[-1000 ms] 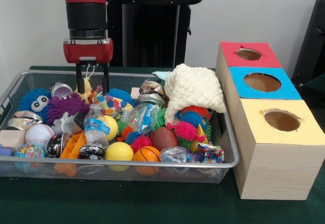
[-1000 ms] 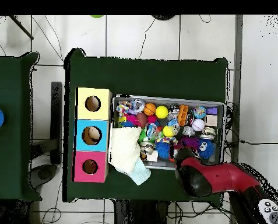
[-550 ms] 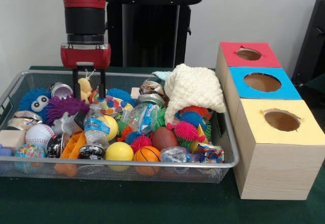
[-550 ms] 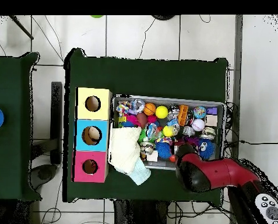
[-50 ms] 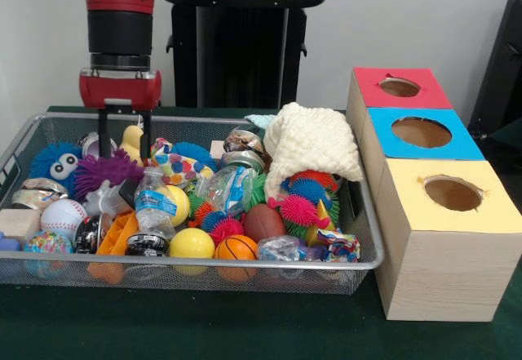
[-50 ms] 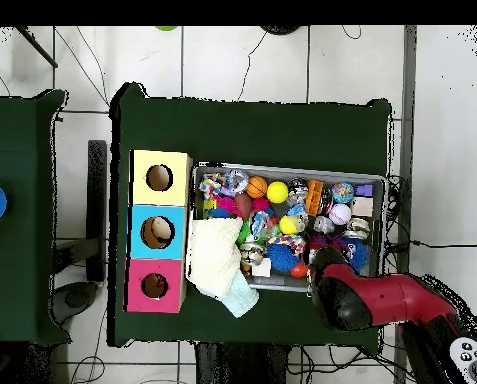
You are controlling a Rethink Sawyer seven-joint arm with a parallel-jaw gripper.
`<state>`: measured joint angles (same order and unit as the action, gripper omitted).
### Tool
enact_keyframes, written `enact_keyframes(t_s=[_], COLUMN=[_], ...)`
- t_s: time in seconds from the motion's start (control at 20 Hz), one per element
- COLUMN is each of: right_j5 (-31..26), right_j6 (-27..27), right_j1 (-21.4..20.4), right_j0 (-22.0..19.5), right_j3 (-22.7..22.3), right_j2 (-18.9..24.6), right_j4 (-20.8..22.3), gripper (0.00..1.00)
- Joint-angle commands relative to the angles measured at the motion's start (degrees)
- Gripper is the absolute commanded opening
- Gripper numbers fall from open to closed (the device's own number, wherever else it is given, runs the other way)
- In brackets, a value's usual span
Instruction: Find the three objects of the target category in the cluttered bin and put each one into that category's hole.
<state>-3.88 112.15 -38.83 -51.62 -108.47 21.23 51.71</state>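
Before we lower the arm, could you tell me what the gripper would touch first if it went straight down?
Probably the yellow duck toy between the open gripper's fingers, or the purple spiky ball just below; depth is unclear.

You see a silver wire-mesh bin (image 5: 371, 237) on a dark green tablecloth (image 5: 245, 331). Beside it stands a pale wooden box whose holed tops are red (image 5: 400, 87), blue (image 5: 422, 133) and yellow (image 5: 453, 194). Inside the bin lie a cream knitted cloth (image 5: 310, 144), a plain yellow ball (image 5: 192, 243), an orange mini basketball with black lines (image 5: 236, 248), a white baseball with red stitching (image 5: 64, 215), a fuzzy purple spiky ball (image 5: 106, 172) and a blue furry toy with white googly eyes (image 5: 55, 162).
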Motion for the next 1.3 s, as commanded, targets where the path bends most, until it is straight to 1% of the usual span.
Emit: enact_keyframes(t_s=[0.05,0.25,0.4,0.55,0.7,0.75,0.9,0.95,1.05,1.3], right_j5=[-7.2,-8.3,-9.4,-8.1,-7.3,-6.0,-5.1,-5.3,-4.6,-1.6], right_j6=[-7.2,-7.8,-7.5,-5.3,-4.0,-2.7,-2.0,-2.1,-1.0,1.3], right_j1=[1.1,1.3,2.3,2.9,3.2,2.8,1.7,1.6,1.5,1.0], right_j0=[-3.5,-5.0,-5.0,-3.9,-3.8,-3.3,-3.8,-4.9,-4.6,-2.5], right_j3=[1.3,-0.4,-1.1,-1.8,-2.4,-3.0,-4.4,-5.1,-5.7,-6.4], right_j2=[2.5,3.0,3.4,2.5,2.7,2.5,4.0,5.5,5.7,3.5], right_j4=[3.4,3.0,2.3,2.7,2.3,2.2,1.1,0.2,-0.3,0.8], gripper=[1.00,1.00,1.00,1.00,1.00,1.00,1.00,1.00,1.00,1.00])
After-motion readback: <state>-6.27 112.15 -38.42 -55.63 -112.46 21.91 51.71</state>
